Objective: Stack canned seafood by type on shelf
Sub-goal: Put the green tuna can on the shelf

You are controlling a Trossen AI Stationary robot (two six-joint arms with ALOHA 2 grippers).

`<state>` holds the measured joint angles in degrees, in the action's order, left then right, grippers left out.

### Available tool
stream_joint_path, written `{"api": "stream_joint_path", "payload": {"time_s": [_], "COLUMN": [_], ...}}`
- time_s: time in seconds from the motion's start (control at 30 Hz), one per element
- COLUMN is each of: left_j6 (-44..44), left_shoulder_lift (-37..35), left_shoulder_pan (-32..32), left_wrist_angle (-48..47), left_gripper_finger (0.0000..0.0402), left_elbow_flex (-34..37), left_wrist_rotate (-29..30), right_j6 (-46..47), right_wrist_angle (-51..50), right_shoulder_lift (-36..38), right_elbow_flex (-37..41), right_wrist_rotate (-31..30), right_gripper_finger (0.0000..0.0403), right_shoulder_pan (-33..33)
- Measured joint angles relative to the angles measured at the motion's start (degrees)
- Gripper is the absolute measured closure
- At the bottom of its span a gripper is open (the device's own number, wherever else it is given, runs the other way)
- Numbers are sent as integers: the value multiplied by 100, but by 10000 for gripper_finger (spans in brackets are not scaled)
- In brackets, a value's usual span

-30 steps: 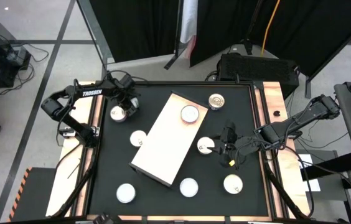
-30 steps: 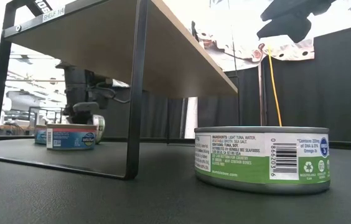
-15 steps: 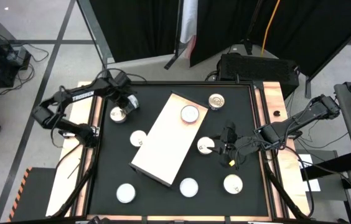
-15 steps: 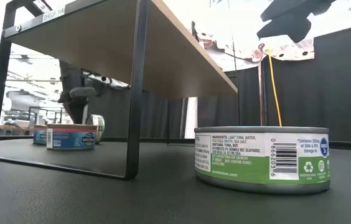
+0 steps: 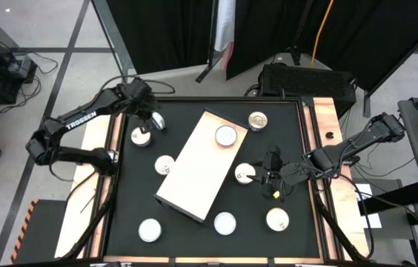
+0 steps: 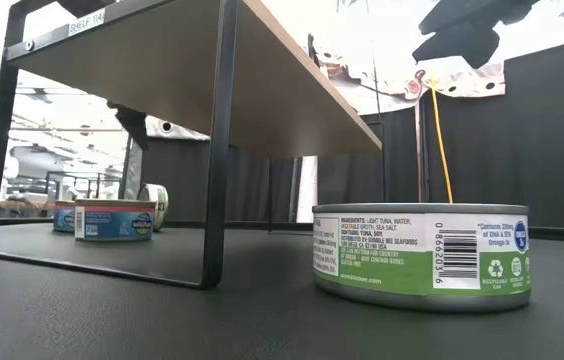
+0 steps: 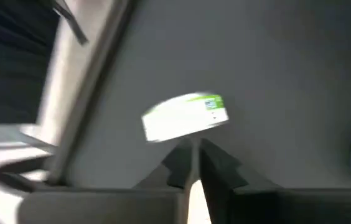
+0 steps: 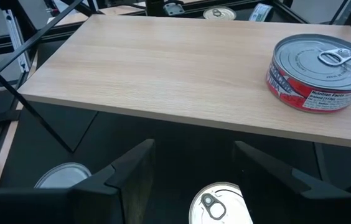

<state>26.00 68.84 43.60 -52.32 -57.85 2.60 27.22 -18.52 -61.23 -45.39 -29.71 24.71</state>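
The shelf (image 5: 198, 167) is a pale wooden board on black legs, lying aslant mid-table. One red-labelled tin (image 8: 322, 71) stands on its far end. Other tins of canned seafood lie on the black table around it. My left gripper (image 5: 156, 122) hangs shut above a green-labelled tin (image 7: 185, 117) at the far left, clear of it. My right gripper (image 8: 194, 162) hovers open to the right of the shelf, above a tin (image 8: 216, 206) that rests on the table.
A golden-topped tin (image 5: 258, 119) sits near the far edge. Silver tins lie at the left (image 5: 164, 165), near left (image 5: 150, 230), near middle (image 5: 224, 222) and near right (image 5: 277, 219). The shelf's black leg frame (image 6: 217, 150) stands on the table.
My left gripper has risen off the green-labelled tin at the far left and rolled somewhat as it went up. The tin stays where it was.
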Motion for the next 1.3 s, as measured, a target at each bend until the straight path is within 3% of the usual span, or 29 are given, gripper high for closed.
{"api": "stream_joint_path", "payload": {"time_s": [0.17, 0.33, 0.47, 0.73, 1.3], "left_j6": [1522, 2615, 3829, 5250, 5304], "left_shoulder_lift": [61, 147, 324, 619, 1497], "left_shoulder_pan": [-317, -407, -412, -427, -427], "left_wrist_angle": [-46, -61, -55, -45, 44], "left_gripper_finger": [257, 156, 105, 92, 91], "left_elbow_flex": [-262, -274, -274, -274, -274], "left_wrist_rotate": [637, 366, 366, 606, 545], "right_j6": [-135, -140, -157, -157, -245], "right_wrist_angle": [22, 20, 22, 22, 26], "right_shoulder_lift": [0, 0, 0, 0, 0], "right_elbow_flex": [-1, 0, -1, -2, 0], "right_wrist_rotate": [2, 82, 162, 319, 341], "right_gripper_finger": [193, 193, 193, 193, 193], "right_shoulder_pan": [1, 0, 4, 4, 13]}}
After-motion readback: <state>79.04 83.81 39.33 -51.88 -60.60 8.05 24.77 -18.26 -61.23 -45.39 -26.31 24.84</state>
